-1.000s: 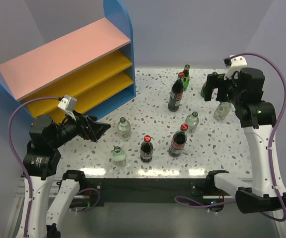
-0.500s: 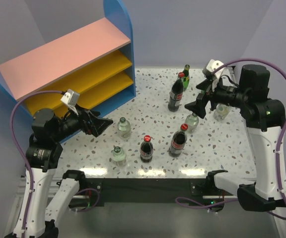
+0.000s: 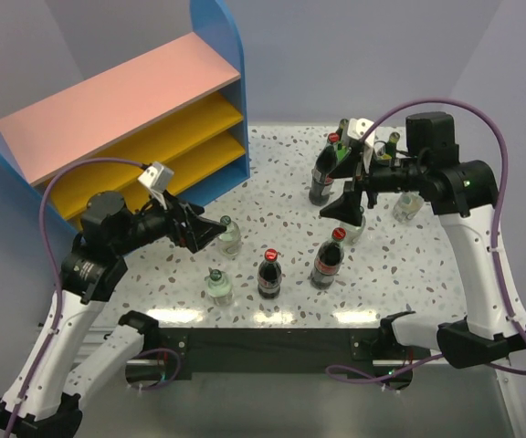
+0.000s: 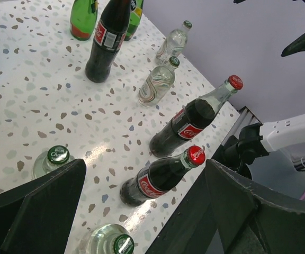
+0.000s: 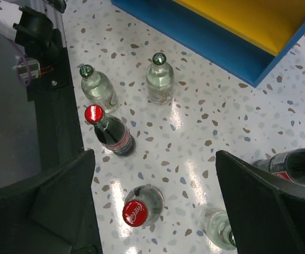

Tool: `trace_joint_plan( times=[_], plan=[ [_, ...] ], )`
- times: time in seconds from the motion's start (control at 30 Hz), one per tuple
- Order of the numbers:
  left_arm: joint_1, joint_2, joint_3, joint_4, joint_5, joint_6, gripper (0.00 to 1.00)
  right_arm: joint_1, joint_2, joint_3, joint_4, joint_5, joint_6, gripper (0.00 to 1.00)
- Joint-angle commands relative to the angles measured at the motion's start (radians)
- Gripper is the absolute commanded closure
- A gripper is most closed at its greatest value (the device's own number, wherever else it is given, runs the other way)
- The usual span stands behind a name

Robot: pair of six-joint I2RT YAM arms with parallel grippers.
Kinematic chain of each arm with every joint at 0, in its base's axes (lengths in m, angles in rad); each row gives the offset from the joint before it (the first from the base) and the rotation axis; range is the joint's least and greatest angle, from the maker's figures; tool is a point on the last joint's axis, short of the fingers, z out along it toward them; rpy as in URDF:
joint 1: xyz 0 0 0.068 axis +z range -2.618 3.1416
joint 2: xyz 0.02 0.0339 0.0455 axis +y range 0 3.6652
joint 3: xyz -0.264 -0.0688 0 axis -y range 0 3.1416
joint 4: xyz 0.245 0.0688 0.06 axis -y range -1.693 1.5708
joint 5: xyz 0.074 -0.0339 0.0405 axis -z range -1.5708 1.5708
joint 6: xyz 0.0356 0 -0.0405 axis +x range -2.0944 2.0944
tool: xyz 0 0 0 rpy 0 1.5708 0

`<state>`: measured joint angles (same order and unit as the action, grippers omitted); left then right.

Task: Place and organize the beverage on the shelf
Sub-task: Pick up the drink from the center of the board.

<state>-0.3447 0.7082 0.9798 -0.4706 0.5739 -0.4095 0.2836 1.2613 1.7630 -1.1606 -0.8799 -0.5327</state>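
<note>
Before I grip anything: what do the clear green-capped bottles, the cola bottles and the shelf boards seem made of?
Clear green-capped bottles: transparent, glossy highlights; glass or hard plastic, cannot tell which.
Cola bottles: clear shiny walls over dark liquid, red caps; probably the same.
Shelf: flat matte boards, pink, yellow and blue; likely painted wood or plastic sheet.

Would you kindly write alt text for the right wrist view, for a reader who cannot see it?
The right gripper, its jaws wide open and empty, looks down on a speckled table holding cola bottles with red caps and clear bottles with green caps. The shelf, blue-sided with a yellow board, fills the top right corner.
</note>
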Motion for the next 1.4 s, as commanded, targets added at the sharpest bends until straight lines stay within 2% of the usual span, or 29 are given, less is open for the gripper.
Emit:
trace_joint_plan(
  times=[0.0,0.4,0.6,0.83,1.13,1.37],
  plan=[
    [-0.022,0.0,-0.003,0.079,-0.034,-0.005,0.0,0.012,-0.007,0.018,-0.014,-0.008,-0.032,0.01],
    [-0.05,-0.01,-0.059,0.128,-0.026,0.018,0.0,0.019,0.003,0.012,-0.123,-0.039,-0.147,0.01],
    [-0.051,-0.047,-0.101,0.144,-0.048,0.037,0.0,0.066,0.015,0.009,-0.188,-0.031,-0.24,0.01],
    [-0.051,-0.104,-0.138,0.161,-0.065,0.052,0.0,0.245,0.033,-0.008,-0.228,0.027,-0.314,0.01],
    [-0.05,-0.173,-0.168,0.119,-0.089,0.064,0.0,0.5,0.078,-0.091,-0.151,0.146,-0.305,0.01],
    [-0.051,-0.213,-0.174,0.084,-0.12,0.067,0.0,0.588,0.136,-0.128,-0.045,0.281,-0.257,0.01]
  ],
)
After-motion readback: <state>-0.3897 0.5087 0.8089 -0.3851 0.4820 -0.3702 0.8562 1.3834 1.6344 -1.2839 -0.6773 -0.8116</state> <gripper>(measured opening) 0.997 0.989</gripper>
